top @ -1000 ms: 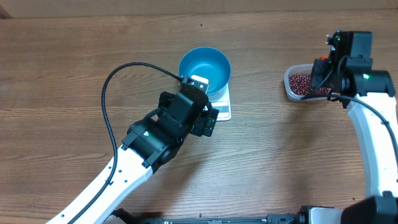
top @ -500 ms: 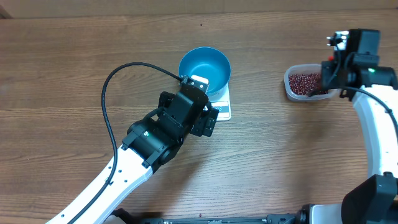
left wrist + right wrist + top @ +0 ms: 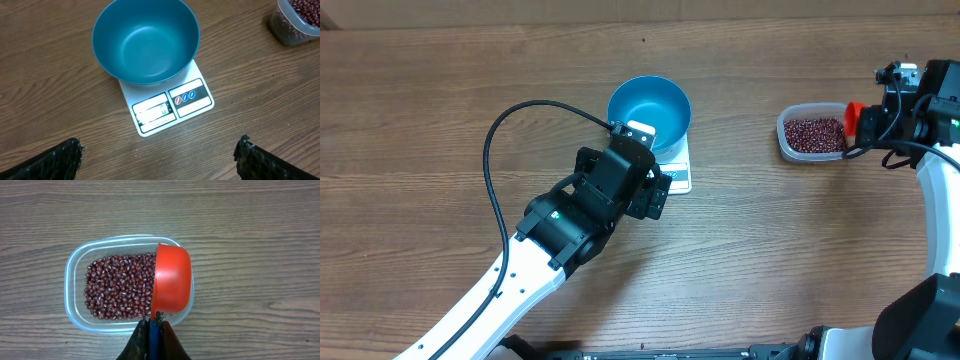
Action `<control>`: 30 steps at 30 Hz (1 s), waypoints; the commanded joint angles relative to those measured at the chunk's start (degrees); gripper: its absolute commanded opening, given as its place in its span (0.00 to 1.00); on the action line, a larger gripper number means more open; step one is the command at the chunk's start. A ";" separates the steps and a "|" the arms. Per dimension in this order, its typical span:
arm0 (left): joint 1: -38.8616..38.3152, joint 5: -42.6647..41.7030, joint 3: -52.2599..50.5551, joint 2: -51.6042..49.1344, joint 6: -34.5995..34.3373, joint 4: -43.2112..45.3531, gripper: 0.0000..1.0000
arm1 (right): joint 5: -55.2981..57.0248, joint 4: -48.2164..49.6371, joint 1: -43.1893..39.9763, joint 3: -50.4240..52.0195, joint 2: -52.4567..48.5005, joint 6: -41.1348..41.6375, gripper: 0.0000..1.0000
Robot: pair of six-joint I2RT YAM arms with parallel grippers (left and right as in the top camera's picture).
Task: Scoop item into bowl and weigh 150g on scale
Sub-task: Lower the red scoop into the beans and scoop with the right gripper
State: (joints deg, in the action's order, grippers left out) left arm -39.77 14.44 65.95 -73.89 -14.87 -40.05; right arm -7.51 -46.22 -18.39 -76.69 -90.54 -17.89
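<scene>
Your left gripper (image 3: pixel 157 159) hangs wide open at frame centre, just below the round teal blue plastic bowl (image 3: pixel 145 45) - empty, sitting on the small white rectangular scale (image 3: pixel 170 107). Upper right, your right gripper (image 3: pixel 152 326) pinches the small red plastic scoop (image 3: pixel 171 282) over the right rim of the clear plastic tub (image 3: pixel 70 287). Dig there and the dark red-brown beans (image 3: pixel 117 287) could spill. The scoop's inside is hidden - the scale's display is unreadable.

The bowl (image 3: pixel 145 45) is plain teal blue. The scale (image 3: pixel 170 107) is white, with a grey display and a black panel bearing one red and two blue buttons. The beans (image 3: pixel 120 292) are dark red-brown with pale flecks, in a clear tub (image 3: pixel 75 296). The scoop (image 3: pixel 171 282) is bright red. The surface (image 3: pixel 250 240) is brown with wood grain.
</scene>
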 commanded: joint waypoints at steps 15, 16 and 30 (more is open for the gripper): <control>0.00 0.98 -0.17 0.87 -0.37 0.17 0.99 | -1.88 4.48 -0.15 5.57 -0.15 -0.61 0.04; 0.00 0.98 -0.17 0.87 -0.37 0.15 1.00 | -2.10 4.79 -0.15 5.97 -0.15 -0.61 0.04; 0.00 0.98 -0.17 0.87 -0.37 0.15 1.00 | -3.02 11.52 -0.11 12.98 -0.24 -0.39 0.04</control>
State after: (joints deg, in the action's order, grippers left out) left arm -39.77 14.44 65.95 -73.89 -14.87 -40.05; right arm -9.80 -35.11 -18.39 -65.01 -90.56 -18.09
